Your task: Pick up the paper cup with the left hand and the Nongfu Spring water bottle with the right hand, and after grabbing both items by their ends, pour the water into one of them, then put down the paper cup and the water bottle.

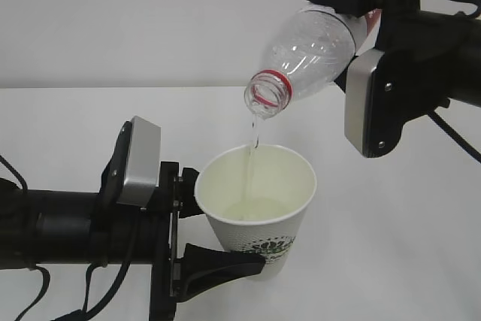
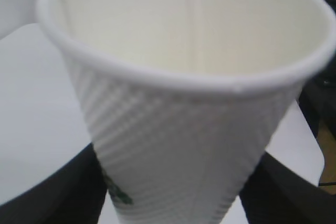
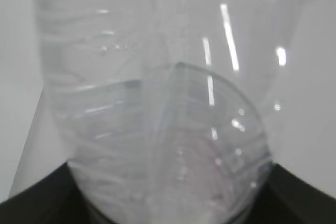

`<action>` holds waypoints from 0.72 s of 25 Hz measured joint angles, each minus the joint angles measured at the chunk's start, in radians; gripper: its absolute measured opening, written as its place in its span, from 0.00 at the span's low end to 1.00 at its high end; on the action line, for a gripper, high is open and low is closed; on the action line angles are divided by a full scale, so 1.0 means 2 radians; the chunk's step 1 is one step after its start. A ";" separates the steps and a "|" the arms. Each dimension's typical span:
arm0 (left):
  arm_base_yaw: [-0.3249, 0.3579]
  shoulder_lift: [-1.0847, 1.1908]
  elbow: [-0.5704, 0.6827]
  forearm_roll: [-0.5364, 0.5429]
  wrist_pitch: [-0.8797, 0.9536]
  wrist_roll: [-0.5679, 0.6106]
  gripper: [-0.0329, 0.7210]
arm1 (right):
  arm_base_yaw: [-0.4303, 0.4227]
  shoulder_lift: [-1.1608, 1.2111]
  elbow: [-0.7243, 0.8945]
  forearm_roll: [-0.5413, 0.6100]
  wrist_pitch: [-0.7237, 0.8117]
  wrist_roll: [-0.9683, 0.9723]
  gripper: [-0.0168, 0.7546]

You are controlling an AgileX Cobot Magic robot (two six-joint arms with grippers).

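Water (image 1: 254, 157) ran thinly from my tilted bottle (image 1: 312, 49), upper right, into the cup (image 1: 257, 208) at lower centre. My right pincer (image 1: 359, 7) clenched the bottle's thin, crushable base; my left pincer (image 1: 197, 216) gripped the cup's soft, ribbed lower wall, likely growing heavier.

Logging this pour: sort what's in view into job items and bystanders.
In use: paper cup in left gripper; Nongfu Spring water bottle in right gripper; water streaming down.
Lying about: nothing, only the white table.
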 joint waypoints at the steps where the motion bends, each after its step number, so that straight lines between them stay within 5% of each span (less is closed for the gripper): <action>1: 0.000 0.000 0.000 0.000 0.000 0.000 0.75 | 0.000 0.000 0.000 0.001 0.000 -0.001 0.67; 18: 0.000 0.000 0.000 0.000 0.000 0.000 0.75 | 0.000 0.000 -0.001 0.002 0.000 -0.001 0.67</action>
